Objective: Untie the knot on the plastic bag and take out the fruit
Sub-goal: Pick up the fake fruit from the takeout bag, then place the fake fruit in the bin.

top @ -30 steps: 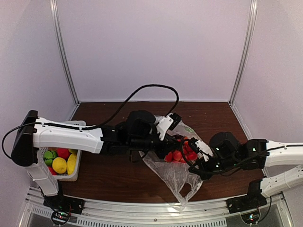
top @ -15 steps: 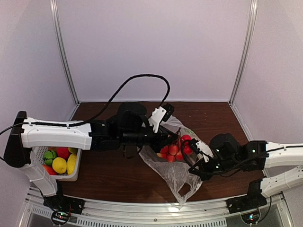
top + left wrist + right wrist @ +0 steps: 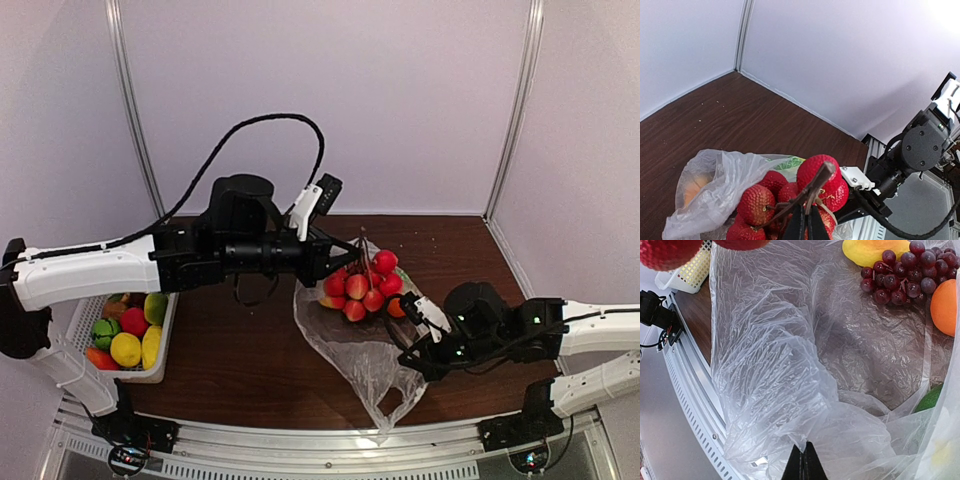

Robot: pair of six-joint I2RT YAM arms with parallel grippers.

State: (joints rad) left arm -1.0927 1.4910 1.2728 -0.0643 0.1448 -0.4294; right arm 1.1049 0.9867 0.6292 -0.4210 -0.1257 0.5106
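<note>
The left gripper (image 3: 807,223) is closed on the red fruit bunch (image 3: 360,283), which hangs just above the plastic bag (image 3: 352,362), while the right gripper (image 3: 802,460) pinches the bag's near side.

Basket (image 3: 150,374) L of bag (image 3: 365,360), prob. apart

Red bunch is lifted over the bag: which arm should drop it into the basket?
Left. The left gripper is shut on the stem of the red fruit bunch above the plastic bag, and the white basket is on that arm's side. The right gripper is pinching the bag.
</note>
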